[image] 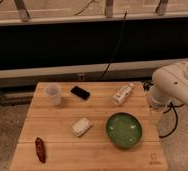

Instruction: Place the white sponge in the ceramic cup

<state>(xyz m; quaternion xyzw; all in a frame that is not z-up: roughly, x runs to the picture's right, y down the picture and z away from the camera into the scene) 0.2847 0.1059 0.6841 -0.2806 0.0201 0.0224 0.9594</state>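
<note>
The white sponge (81, 126) lies flat near the middle of the wooden table (62, 145). A pale cup (52, 94) stands upright at the back left, apart from the sponge. The white robot arm (174, 86) is folded beside the table's right edge. My gripper (156, 116) is out of view, well away from the sponge and the cup.
A green bowl (123, 130) sits right of the sponge. A black flat object (80, 92) and a white bottle on its side (122, 93) lie at the back. A red object (40, 149) lies front left. A dark wall runs behind the table.
</note>
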